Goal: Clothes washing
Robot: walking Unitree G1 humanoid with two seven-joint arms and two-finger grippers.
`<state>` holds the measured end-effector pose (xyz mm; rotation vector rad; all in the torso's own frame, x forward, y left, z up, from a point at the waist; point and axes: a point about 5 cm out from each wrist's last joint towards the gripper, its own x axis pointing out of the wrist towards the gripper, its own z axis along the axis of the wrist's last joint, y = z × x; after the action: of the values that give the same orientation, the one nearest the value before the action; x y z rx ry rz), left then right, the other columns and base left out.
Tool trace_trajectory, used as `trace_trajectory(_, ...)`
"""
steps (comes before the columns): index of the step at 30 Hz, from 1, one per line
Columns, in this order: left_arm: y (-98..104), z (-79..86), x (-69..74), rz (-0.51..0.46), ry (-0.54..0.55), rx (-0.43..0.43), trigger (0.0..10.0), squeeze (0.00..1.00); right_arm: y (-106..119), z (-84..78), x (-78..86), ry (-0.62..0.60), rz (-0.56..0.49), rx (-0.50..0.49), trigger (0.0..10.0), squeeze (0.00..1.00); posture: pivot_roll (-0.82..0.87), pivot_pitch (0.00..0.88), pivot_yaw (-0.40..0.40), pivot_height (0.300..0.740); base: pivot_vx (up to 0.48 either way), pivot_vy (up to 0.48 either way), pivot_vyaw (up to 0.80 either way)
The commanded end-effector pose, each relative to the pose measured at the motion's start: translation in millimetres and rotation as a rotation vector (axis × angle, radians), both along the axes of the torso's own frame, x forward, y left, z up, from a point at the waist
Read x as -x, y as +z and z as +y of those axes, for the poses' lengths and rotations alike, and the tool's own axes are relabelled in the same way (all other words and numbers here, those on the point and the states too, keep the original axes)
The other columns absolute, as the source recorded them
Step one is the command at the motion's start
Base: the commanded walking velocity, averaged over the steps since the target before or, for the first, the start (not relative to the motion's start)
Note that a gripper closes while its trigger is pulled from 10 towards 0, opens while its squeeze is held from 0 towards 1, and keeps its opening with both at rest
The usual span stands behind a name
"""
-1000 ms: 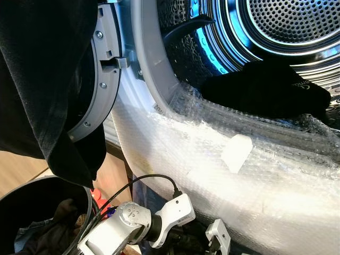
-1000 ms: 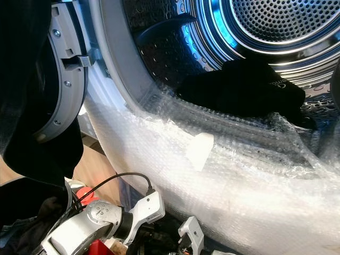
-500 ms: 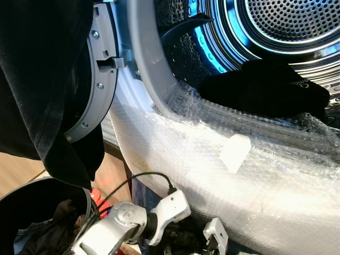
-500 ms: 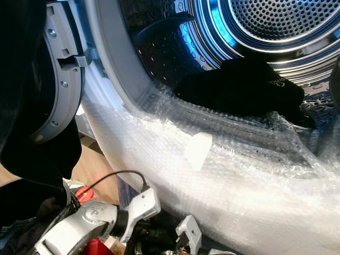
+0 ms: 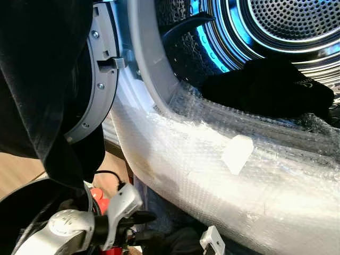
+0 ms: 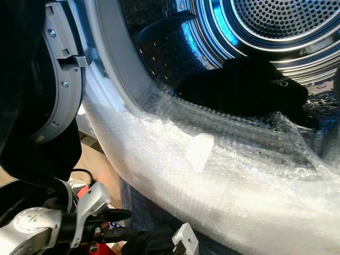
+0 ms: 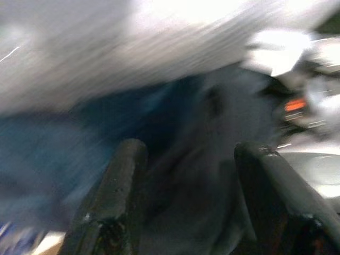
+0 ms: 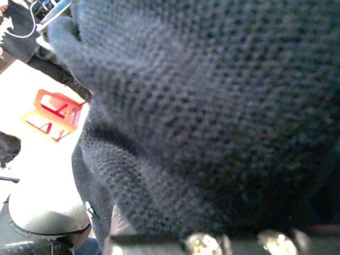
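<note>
The washing machine drum stands open, and a black garment lies inside near its front lip. Bubble wrap covers the machine's front rim. Low at the left, my left gripper is open, its black fingers spread toward a dark garment bunched below the machine's front. In the left wrist view, blurred dark blue-grey cloth lies between and beyond the fingers. A white part of my right wrist pokes out by that garment. Dark knit fabric covers the right wrist view.
The machine's round door hangs open at the left with black cloth draped over it. A black laundry basket with clothes sits at the bottom left. A red object lies on the wooden floor.
My left arm has swung left, bringing its fingers toward the dark garment below the machine. The right wrist has dropped lower in view.
</note>
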<state>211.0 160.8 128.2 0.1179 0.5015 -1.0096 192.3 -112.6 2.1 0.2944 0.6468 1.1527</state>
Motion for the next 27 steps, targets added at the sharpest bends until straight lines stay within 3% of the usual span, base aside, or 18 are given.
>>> trace_trajectory(1, -4.6, 16.4, -1.9, -0.006, 0.111, -0.067, 10.0, 1.00, 3.7, -0.2, 0.9, 0.011, -0.018, -0.015, 0.0, 0.00, 0.05, 0.063, 0.023, 0.740, 0.000, 0.000, 0.00)
trace_trajectory(6, -25.4, 50.2, -11.2, -0.053, 0.484, -0.165, 10.0, 1.00, 8.9, -2.2, 6.3, 0.024, -0.024, -0.023, 0.0, 0.00, 0.06, 0.063, 0.017, 0.740, 0.000, 0.000, 0.00)
trace_trajectory(7, -25.4, 50.2, -11.2, -0.053, 0.484, -0.165, 10.0, 1.00, 8.9, -2.2, 6.3, 0.024, -0.024, -0.023, 0.0, 0.00, 0.06, 0.063, 0.017, 0.740, 0.000, 0.000, 0.00)
trace_trajectory(10, -35.0, 86.0, -22.4, -0.093, 0.861, -0.267, 10.0, 1.00, 12.1, -5.1, 10.1, 0.032, -0.030, -0.024, 0.0, 0.00, 0.05, 0.059, 0.018, 0.740, 0.000, 0.000, 0.00)
trace_trajectory(13, -36.3, 114.2, -24.3, -0.185, 1.115, -0.329, 10.0, 1.00, 15.3, -6.9, 11.5, 0.029, -0.042, -0.023, 0.0, 0.00, 0.05, 0.057, 0.016, 0.740, 0.000, 0.000, 0.00)
trace_trajectory(14, -35.3, 119.7, -24.6, -0.220, 1.163, -0.327, 10.0, 0.95, 17.2, -7.1, 11.6, 0.023, -0.046, -0.028, 0.0, 0.00, 0.05, 0.057, 0.014, 0.740, 0.000, 0.000, 0.00)
trace_trajectory(20, -35.3, 119.7, -24.6, -0.220, 1.163, -0.327, 10.0, 0.95, 17.2, -7.1, 11.6, 0.023, -0.046, -0.028, 0.0, 0.00, 0.05, 0.057, 0.014, 0.740, 0.000, 0.000, 0.00)
trace_trajectory(21, -33.4, 126.3, -24.8, -0.268, 1.218, -0.339, 10.0, 0.00, 20.0, -6.9, 12.1, 0.019, -0.051, -0.033, 0.0, 0.00, 0.05, 0.057, 0.014, 0.740, 0.000, 0.000, 0.00)
trace_trajectory(22, -33.4, 126.3, -24.8, -0.268, 1.218, -0.339, 10.0, 0.00, 20.0, -6.9, 12.1, 0.019, -0.051, -0.033, 0.0, 0.00, 0.05, 0.057, 0.014, 0.740, 0.000, 0.000, 0.00)
trace_trajectory(24, -27.5, 100.6, -40.8, -0.316, 1.071, -0.190, 10.0, 0.00, 27.2, -6.1, 9.9, 0.001, -0.072, -0.045, 0.0, 0.00, 0.04, 0.061, -0.005, 0.740, 0.000, 0.000, 0.00)
trace_trajectory(25, -27.5, 100.6, -40.8, -0.316, 1.071, -0.190, 10.0, 0.00, 27.2, -6.1, 9.9, 0.001, -0.072, -0.045, 0.0, 0.00, 0.04, 0.061, -0.005, 0.740, 0.000, 0.000, 0.00)
trace_trajectory(26, -25.8, 64.3, -45.5, -0.252, 0.830, -0.033, 10.0, 0.00, 29.1, -6.1, 8.7, -0.002, -0.082, -0.045, 0.0, 0.00, 0.03, 0.056, -0.006, 0.740, 0.000, 0.000, 0.00)
trace_trajectory(27, -25.8, 64.3, -45.5, -0.252, 0.830, -0.033, 10.0, 0.00, 29.1, -6.1, 8.7, -0.002, -0.082, -0.045, 0.0, 0.00, 0.03, 0.056, -0.006, 0.740, 0.000, 0.000, 0.00)
